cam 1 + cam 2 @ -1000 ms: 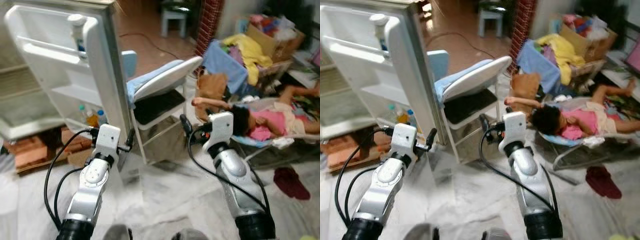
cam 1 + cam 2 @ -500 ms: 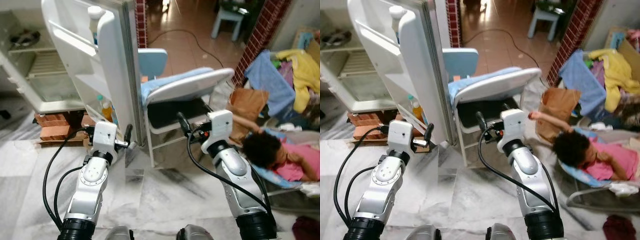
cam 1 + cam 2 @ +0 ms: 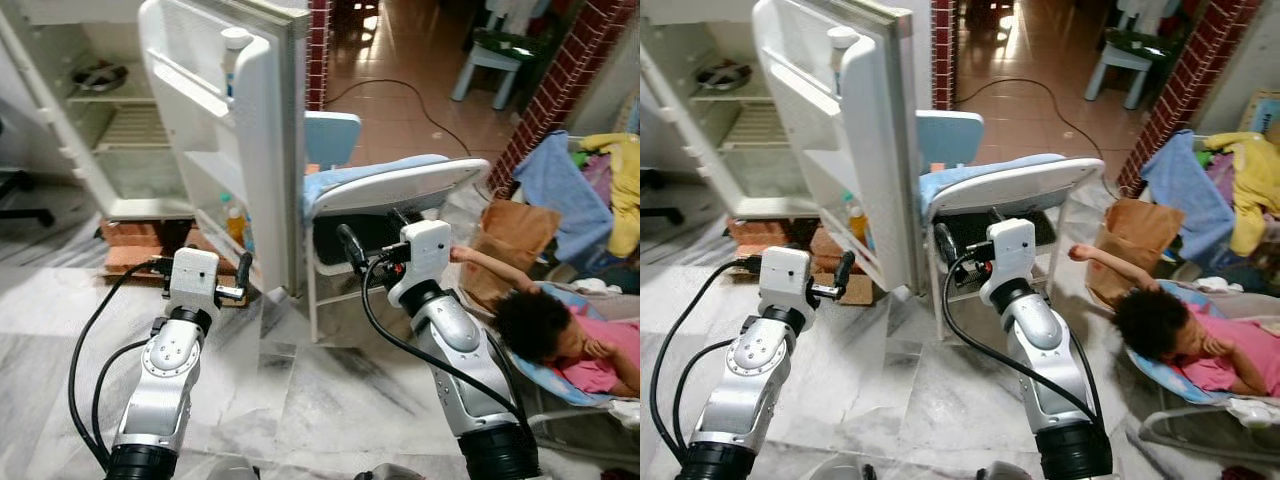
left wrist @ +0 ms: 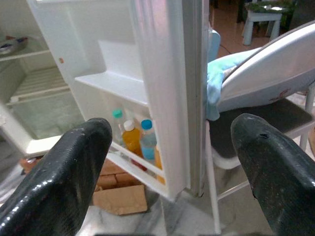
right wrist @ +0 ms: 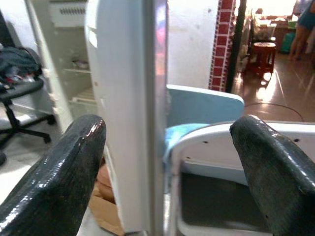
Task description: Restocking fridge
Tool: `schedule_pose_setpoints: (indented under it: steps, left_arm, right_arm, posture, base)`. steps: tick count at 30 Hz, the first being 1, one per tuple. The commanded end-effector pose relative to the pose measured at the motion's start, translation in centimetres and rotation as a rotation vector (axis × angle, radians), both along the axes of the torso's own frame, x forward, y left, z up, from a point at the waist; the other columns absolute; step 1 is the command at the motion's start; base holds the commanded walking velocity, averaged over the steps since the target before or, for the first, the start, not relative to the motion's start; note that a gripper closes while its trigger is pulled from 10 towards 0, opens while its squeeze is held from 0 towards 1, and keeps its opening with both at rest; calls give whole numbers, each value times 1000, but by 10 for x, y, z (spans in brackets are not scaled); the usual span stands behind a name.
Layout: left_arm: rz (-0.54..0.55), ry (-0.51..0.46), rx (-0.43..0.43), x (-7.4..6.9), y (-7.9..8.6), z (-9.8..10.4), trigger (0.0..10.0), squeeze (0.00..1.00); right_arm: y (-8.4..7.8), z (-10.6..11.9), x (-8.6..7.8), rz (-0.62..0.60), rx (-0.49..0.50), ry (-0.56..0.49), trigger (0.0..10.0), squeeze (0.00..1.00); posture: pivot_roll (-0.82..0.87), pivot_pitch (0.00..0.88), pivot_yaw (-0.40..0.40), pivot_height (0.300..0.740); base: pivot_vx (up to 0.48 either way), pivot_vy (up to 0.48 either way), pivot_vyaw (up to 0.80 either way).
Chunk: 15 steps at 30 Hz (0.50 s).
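Note:
The white fridge (image 3: 110, 150) stands open at the far left, its wire shelves nearly bare, with a dark bowl (image 3: 97, 75) on the top one. Its door (image 3: 255, 140) swings out toward me. The door's low rack holds several small bottles (image 4: 133, 140); a white bottle (image 3: 233, 55) sits in the top rack. My left gripper (image 4: 172, 125) is open and holds nothing, facing the door's inner side from a short way off. My right gripper (image 5: 170, 125) is open too, held level with the door's edge and the chair.
A white folding chair (image 3: 395, 185) draped with blue cloth stands right beside the door. A person (image 3: 560, 340) lies in a low bouncer at the right, near a brown bag (image 3: 515, 230). Bricks (image 3: 130, 235) prop the fridge. An office chair base (image 3: 25, 190) is at far left.
The camera has turned left and the picture has sharpened, so the fridge's inside now shows. Both arms have swung left too, with their fingers apart.

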State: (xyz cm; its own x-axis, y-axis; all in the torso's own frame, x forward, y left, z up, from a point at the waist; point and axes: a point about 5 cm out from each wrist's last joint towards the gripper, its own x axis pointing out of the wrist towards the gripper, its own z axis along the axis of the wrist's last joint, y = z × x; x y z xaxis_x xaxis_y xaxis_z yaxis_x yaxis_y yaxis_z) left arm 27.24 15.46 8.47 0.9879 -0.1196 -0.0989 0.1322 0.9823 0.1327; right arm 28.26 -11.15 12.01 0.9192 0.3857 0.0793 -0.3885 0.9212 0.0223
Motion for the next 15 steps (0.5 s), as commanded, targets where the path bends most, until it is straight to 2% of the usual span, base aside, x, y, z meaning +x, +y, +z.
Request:
schedule_pose_setpoints:
  steps: [1, 3, 7, 8, 12, 15]
  left_arm:
    - [16, -14, 12, -1, 6, 3, 10000, 0]
    - [23, -30, 3, -4, 8, 6, 10000, 0]
    - [40, -97, -61, -13, 12, 17, 10000, 0]
    - [31, -113, -101, -18, 10, 20, 10000, 0]
    - [7, -105, -167, -22, 4, 19, 10000, 0]
    - [-2, -100, -184, -23, 0, 19, 10000, 0]
  right_arm:
    - [0, 3, -1, -7, 6, -18, 10000, 0]
    - [-7, 0, -3, -36, -2, -14, 10000, 0]
    - [-23, -8, -12, -99, 6, 13, 10000, 0]
    - [-28, -12, -15, -112, 4, 31, 10000, 0]
    - [-31, -14, -17, -121, 6, 43, 10000, 0]
    - [-29, -10, -13, -121, 7, 27, 10000, 0]
  posture:
    - [32, 46, -17, 740]
    - [36, 47, -16, 740]
    - [42, 47, -21, 740]
    - [42, 47, -23, 740]
    - [40, 48, -29, 740]
    - [39, 48, -31, 740]
  base:
    - [386, 0, 0]
    - [390, 0, 0]
    - [388, 0, 0]
    - [375, 0, 0]
    - [340, 0, 0]
    - [279, 0, 0]
